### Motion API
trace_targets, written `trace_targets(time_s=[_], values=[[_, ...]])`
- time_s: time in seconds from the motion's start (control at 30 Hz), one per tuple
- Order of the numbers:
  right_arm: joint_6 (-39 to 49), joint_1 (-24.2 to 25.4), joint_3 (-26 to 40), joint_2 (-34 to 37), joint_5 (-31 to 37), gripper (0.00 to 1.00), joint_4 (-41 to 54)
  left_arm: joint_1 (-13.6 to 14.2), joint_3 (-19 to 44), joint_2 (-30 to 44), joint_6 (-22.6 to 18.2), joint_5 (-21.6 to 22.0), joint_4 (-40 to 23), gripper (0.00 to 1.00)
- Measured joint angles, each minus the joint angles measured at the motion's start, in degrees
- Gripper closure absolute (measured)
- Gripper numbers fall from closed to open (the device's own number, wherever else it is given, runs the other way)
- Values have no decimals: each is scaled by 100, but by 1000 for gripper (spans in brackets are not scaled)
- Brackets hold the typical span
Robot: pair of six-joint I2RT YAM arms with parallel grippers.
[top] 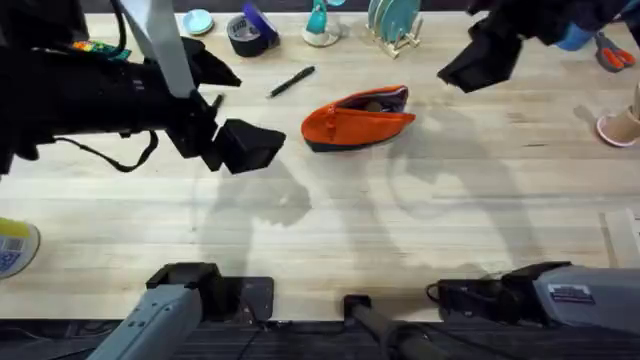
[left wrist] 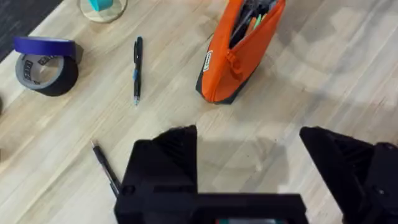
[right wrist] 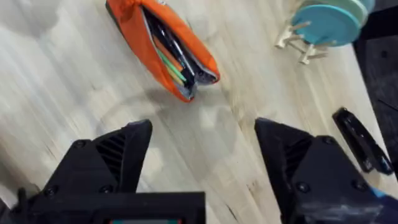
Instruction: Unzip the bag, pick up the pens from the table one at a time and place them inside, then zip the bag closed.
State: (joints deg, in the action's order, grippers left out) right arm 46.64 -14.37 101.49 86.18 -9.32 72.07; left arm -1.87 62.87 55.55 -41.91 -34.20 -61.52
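Observation:
The orange bag (top: 358, 118) lies on the table (top: 400, 230) at centre back. Its zipper is open, and coloured pens show inside it in both wrist views (left wrist: 239, 43) (right wrist: 165, 46). One black pen (top: 291, 81) (left wrist: 137, 68) lies to the bag's far left. A second pen (left wrist: 104, 167) lies close beside one left finger, partly hidden. My left gripper (top: 237, 110) (left wrist: 249, 168) hovers open left of the bag, holding nothing. My right gripper (top: 478, 62) (right wrist: 205, 162) hangs open to the bag's far right, also holding nothing.
Along the back edge stand a tape roll (top: 248, 33) (left wrist: 46, 65), a teal object on a disc (top: 320, 28) and a rack of teal plates (top: 395, 25) (right wrist: 329, 22). Scissors (top: 612, 52) and a cup (top: 622, 125) sit far right. A black stapler (right wrist: 357, 140) lies near the rack.

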Motion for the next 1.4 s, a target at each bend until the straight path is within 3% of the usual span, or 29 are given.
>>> trace_targets(time_s=[0.13, 0.37, 0.93, 1.4], values=[[-382, 0, 0, -317, 37, 5, 35, 0, 0, 0, 177, 153, 8, 7], [-1208, 0, 2, -578, 57, 5, 404, 0, 0, 0, 890, 805, 130, 7], [-1713, 4, 2, -583, 57, 6, 943, -22, 1, 83, 1499, 2355, 947, 8], [-1735, 2, 2, -583, 57, 6, 944, -783, 413, 1420, 1527, 2525, 987, 10]])
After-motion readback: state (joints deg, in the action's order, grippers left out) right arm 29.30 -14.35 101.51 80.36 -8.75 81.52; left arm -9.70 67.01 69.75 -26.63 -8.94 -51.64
